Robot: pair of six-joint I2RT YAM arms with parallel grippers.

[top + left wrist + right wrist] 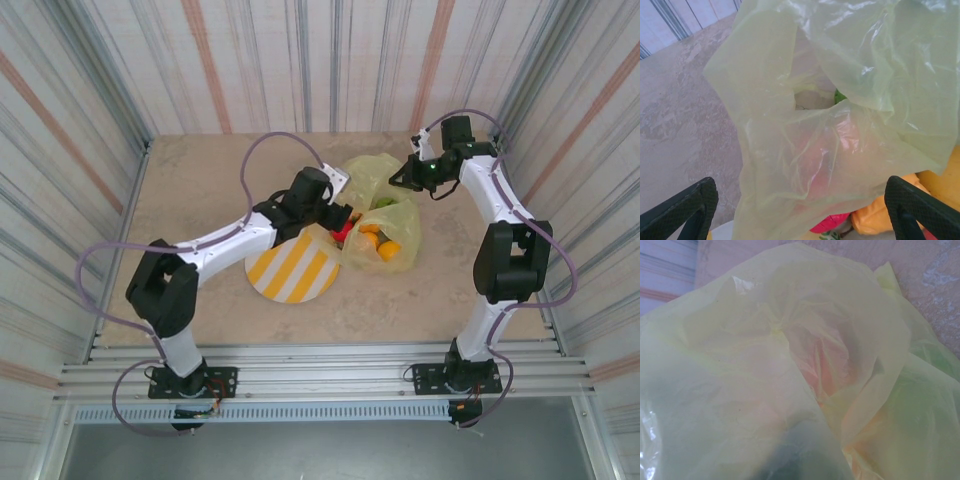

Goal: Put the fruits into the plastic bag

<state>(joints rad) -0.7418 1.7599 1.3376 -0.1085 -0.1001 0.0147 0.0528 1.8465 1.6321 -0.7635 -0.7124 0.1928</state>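
**Mottled beige table (190, 200) carries a striped plate (292, 277) and a bag of fruits (383, 247)**

Seen from above, the round yellow-and-white plate lies near the middle of the tabletop. A crumpled, translucent yellow-green plastic bag (408, 255) rests just beside it on the right. Orange and red fruits show through the bag's thin film. In the left wrist view, the table's pale veined surface spreads to the left of the bag.
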